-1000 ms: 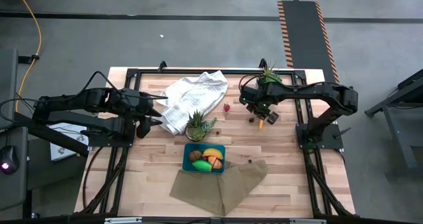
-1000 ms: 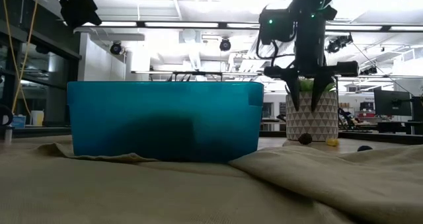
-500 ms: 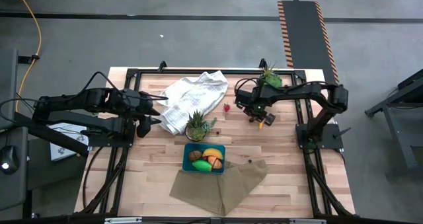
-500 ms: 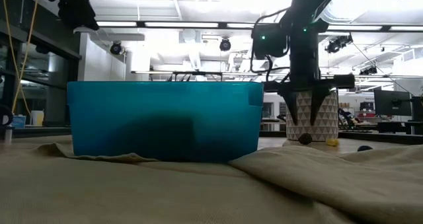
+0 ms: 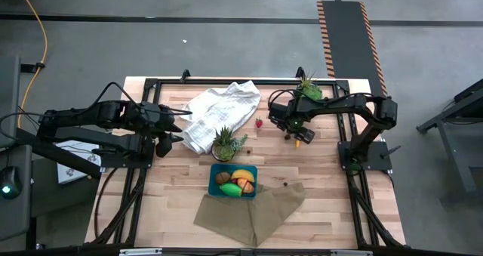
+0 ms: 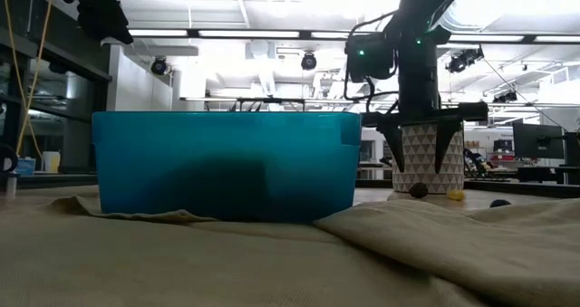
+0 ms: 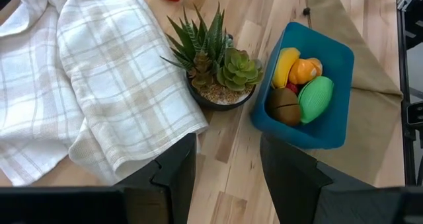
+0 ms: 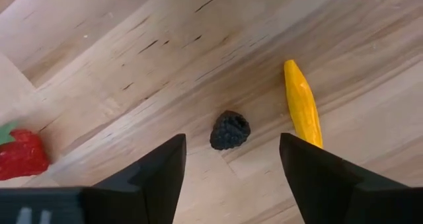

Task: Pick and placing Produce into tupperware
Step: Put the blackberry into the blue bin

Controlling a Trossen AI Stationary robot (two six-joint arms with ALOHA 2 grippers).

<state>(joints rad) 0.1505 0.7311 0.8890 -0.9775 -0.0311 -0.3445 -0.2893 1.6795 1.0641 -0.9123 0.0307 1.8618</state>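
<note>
Bare wood surrounds the blackberry [image 8: 230, 130] beneath the right gripper [image 8: 228, 168], jaws now spread wider than before (left gripper [image 7: 225, 168] part-open, empty), well apart from the produce-filled tupperware [image 5: 213, 182].

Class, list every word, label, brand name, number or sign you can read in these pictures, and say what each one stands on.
None can be read.
The teal-blue rectangular plastic container shows no label on its wall.
The white checked cloth towel, the tan cloth and the white patterned plant pot carry no writing.
The orange-and-black striped strip on the floor is a marking only, without words.
Anything in the room behind the table is too small to read.
</note>
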